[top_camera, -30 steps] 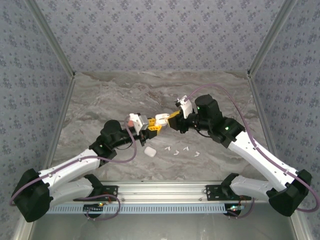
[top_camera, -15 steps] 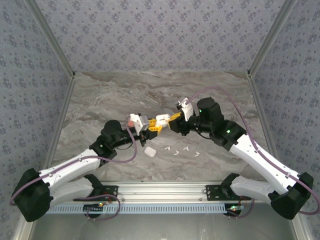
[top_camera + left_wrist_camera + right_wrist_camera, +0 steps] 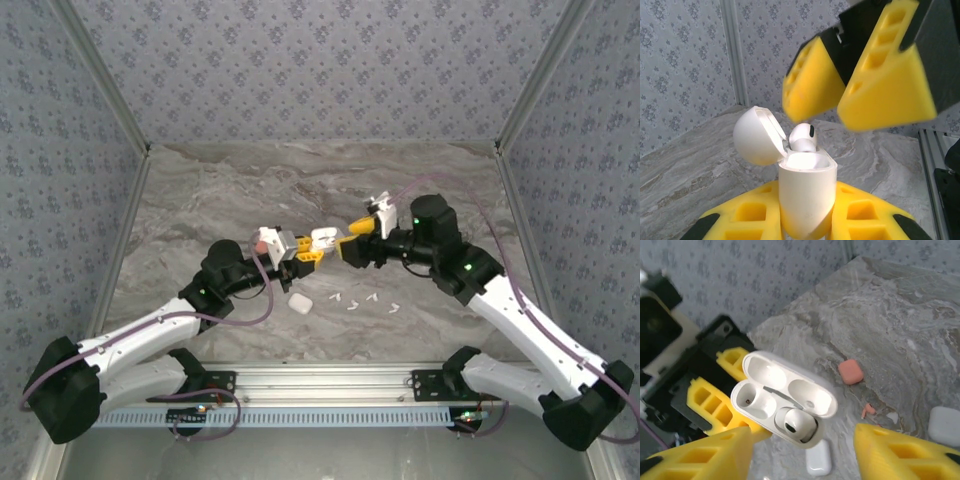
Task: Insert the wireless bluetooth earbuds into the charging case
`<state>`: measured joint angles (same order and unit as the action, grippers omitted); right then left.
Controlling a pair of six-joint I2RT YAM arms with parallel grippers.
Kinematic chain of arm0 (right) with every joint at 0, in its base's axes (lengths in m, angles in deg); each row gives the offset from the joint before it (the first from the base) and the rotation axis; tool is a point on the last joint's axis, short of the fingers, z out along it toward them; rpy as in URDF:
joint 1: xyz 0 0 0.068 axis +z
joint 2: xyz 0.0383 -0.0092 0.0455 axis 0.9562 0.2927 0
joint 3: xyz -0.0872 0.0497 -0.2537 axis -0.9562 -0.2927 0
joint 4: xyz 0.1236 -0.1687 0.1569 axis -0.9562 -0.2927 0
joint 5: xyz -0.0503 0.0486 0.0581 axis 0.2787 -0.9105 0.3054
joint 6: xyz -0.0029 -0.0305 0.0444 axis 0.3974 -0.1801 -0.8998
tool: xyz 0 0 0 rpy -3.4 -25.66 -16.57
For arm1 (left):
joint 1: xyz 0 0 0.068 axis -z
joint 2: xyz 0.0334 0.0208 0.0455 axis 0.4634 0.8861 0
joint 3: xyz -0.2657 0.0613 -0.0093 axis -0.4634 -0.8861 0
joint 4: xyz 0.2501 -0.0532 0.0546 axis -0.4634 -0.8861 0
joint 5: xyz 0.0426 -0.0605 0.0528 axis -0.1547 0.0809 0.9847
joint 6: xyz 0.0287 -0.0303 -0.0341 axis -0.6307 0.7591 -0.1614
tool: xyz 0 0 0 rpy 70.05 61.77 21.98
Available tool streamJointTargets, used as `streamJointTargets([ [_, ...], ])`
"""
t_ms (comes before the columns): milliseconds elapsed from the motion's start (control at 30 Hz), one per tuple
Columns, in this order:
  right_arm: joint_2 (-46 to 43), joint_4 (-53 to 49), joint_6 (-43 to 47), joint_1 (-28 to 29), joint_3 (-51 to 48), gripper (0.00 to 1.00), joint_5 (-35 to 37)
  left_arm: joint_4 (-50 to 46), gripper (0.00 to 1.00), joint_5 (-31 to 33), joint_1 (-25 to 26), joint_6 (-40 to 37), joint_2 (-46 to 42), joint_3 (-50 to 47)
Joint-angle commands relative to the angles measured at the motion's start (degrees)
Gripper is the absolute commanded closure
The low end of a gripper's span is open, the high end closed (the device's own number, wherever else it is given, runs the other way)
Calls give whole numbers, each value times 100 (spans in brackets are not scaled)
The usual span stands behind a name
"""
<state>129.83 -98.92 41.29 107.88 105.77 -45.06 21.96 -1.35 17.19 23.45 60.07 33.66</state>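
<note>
Since a second ago the right gripper has let its jaws spring apart and its wrist has swung toward the right, while the left arm has kept its place. Reading from the left, we see the left gripper clamped tight on the lower body of the charging case, holding it upright above the table with its lid hinged back. One white earbud sits in a well of the case, its rounded head poking above the rim; in the right wrist view the well beside it is bare. Just right of the case, the right gripper's yellow fingers stand apart, hovering close over it and holding nothing. On the table nearer the arm bases lies a spare white case, and to its right four loose white earbuds in a short row. The right wrist view also gives us a coral case and, near it, a coral earbud on the marble.
</note>
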Motion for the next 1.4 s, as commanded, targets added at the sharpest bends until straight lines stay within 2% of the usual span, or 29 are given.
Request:
streamJointTargets([
  [0, -356, 236, -645, -454, -122, 30, -54, 278, 100, 190, 27, 17, -230, 25],
  [133, -226, -355, -1123, -1173, -303, 29, 360, 239, 100, 387, 22, 36, -480, -201],
  [233, 197, -879, -1209, -1483, -473, 32, 716, 139, 100, 459, 23, 67, -730, -314],
  [467, 1399, -901, -1450, -1508, -887, 38, 1424, -194, 100, 562, 29, -1, -1141, -385],
  [833, 3089, -190, -1626, -1392, -768, 46, 1598, -251, 100, 568, 29, -23, -1125, -367],
  [1167, 3885, 172, -1592, -1310, -523, 57, 1616, -291, 100, 534, 24, 33, -1159, -360],
  [1367, 4089, 191, -1532, -1274, -425, 68, 1690, -300, 100, 542, 29, 43, -1185, -377],
])
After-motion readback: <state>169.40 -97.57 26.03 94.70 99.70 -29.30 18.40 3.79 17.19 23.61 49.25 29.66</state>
